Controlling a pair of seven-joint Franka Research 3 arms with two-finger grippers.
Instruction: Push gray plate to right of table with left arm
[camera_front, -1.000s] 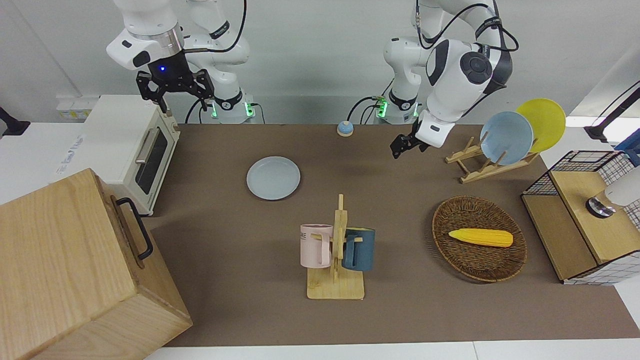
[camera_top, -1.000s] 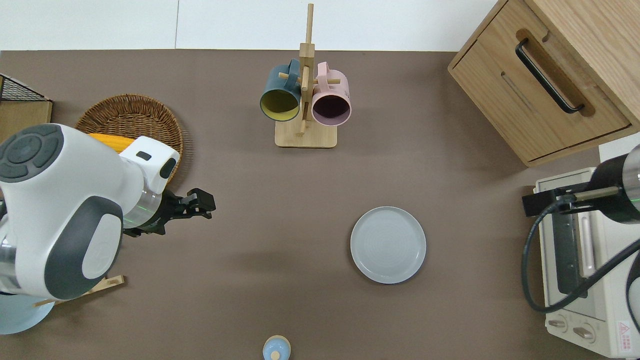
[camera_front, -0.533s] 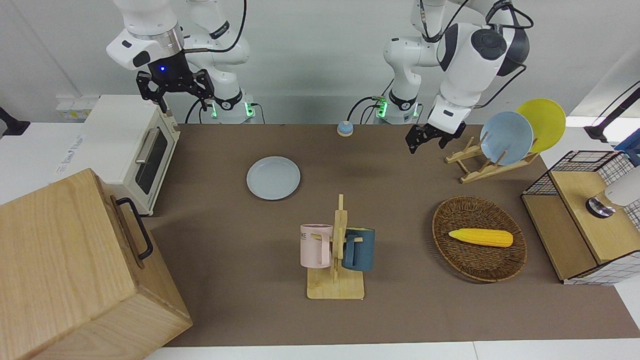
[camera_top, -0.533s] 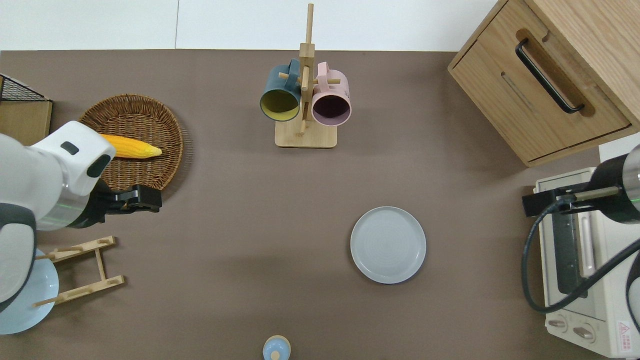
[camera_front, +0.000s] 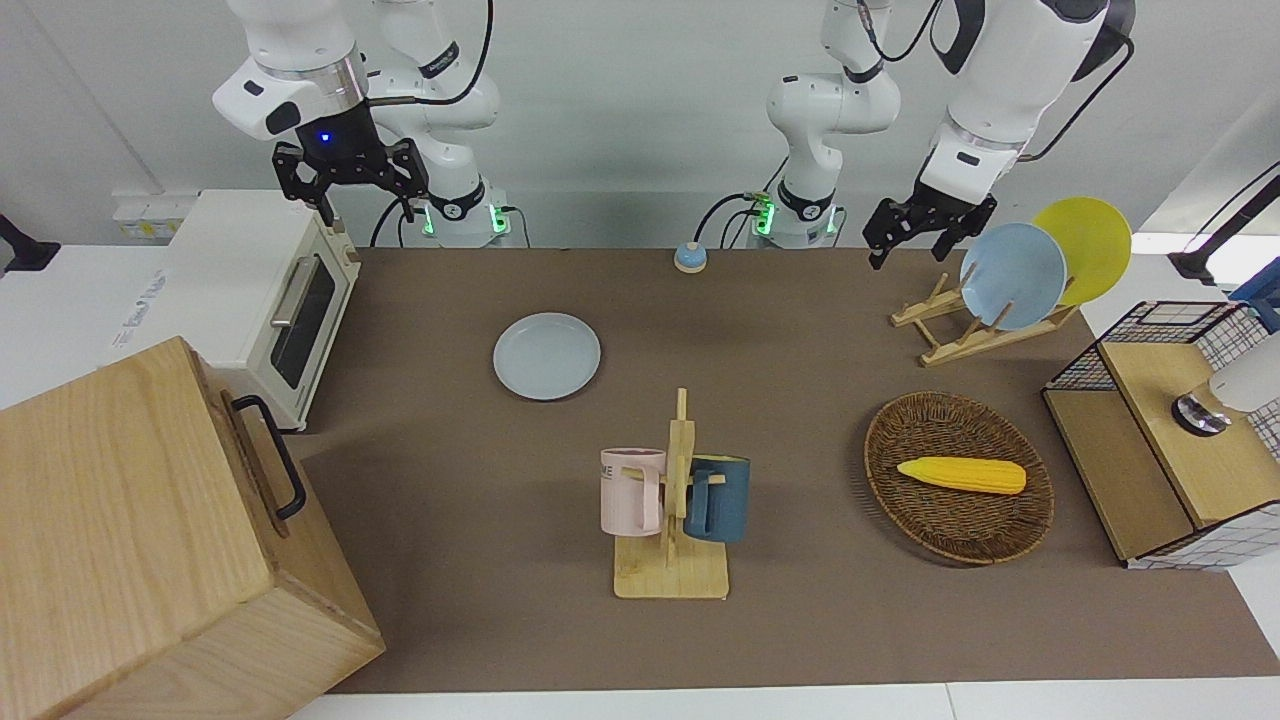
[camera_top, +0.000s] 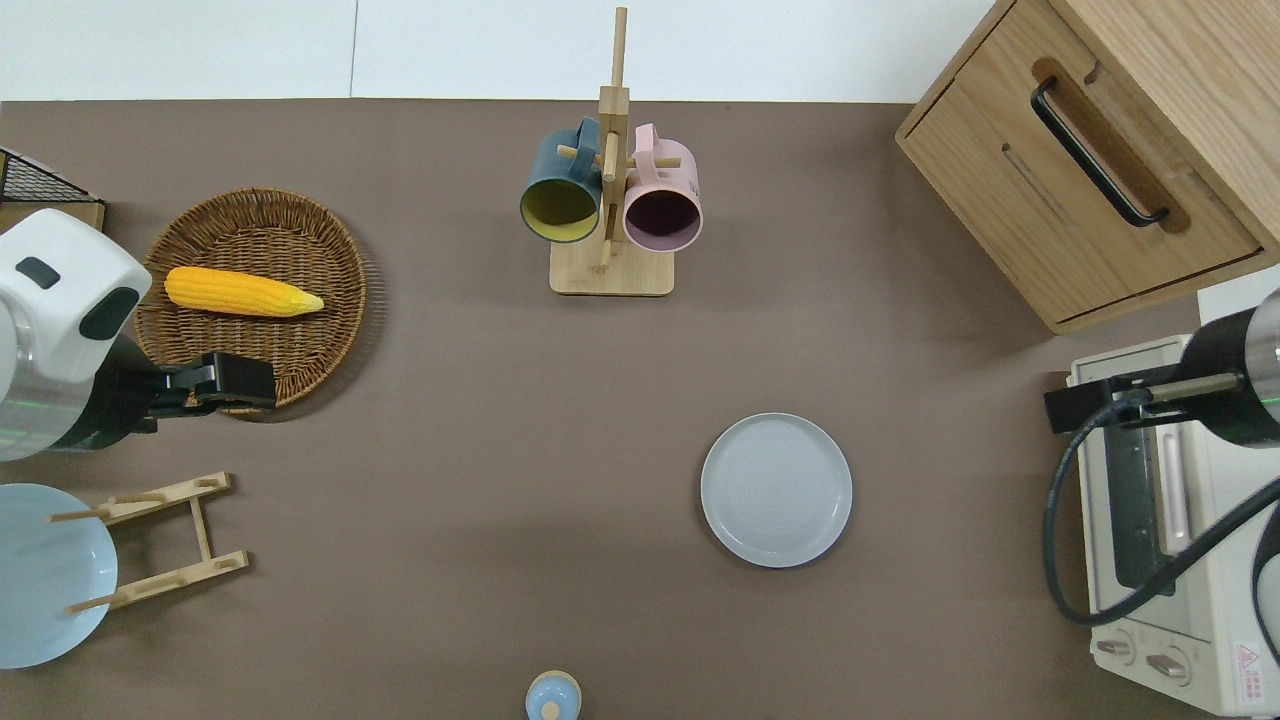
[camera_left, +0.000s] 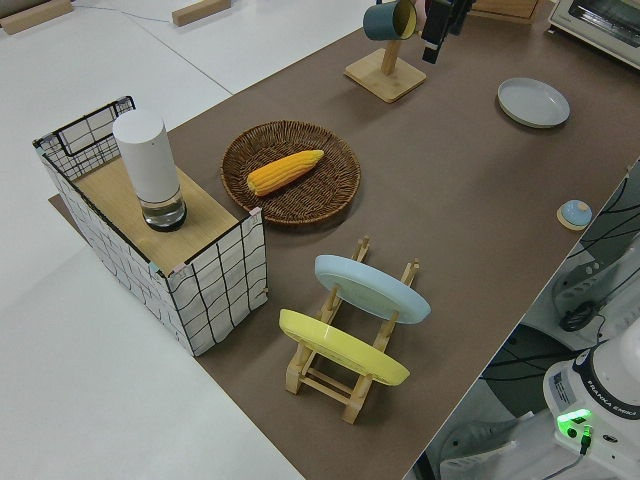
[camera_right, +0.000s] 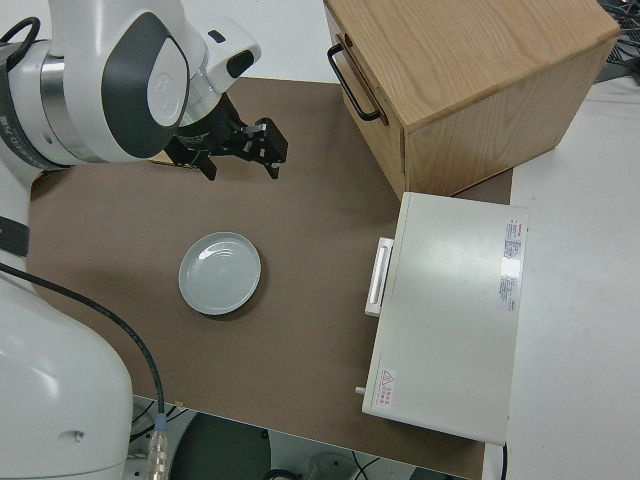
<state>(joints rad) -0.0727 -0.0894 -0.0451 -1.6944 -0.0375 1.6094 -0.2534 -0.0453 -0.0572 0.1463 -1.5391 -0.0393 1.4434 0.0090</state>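
my left tool (camera_top: 235, 380) hangs in the air over the rim of the wicker basket (camera_top: 345, 300), at the left arm's end of the counter (camera_top: 480, 420); it has nothing in it, and it is fully open. my right tool (camera_front: 352, 190) is parked. nearest the robots sits a small blue bell (camera_top: 552, 697). a little farther out, the gray plate (camera_top: 776, 490) lies flat on the counter, toward the right arm's end, near the toaster oven (camera_top: 1200, 600) but apart from it, and well apart from my left tool. farther out than the plate stands the mug rack (camera_top: 610, 270). by my judgement the plate is already well along toward that end. if more push is wanted, i should cross the bare counter nearer the robots than the mug rack, come down low just beside the plate's edge toward the left arm's end, meet the rim squarely at its middle so the plate slides and does not spin or tip, and stop short of the oven. the overhead view places my tool over the basket rim, while the front view shows how high it hangs, up by the plate rack (camera_front: 950, 335). the right side view best shows the bare strip between plate and oven, and the left side view shows my tool only at its top edge.
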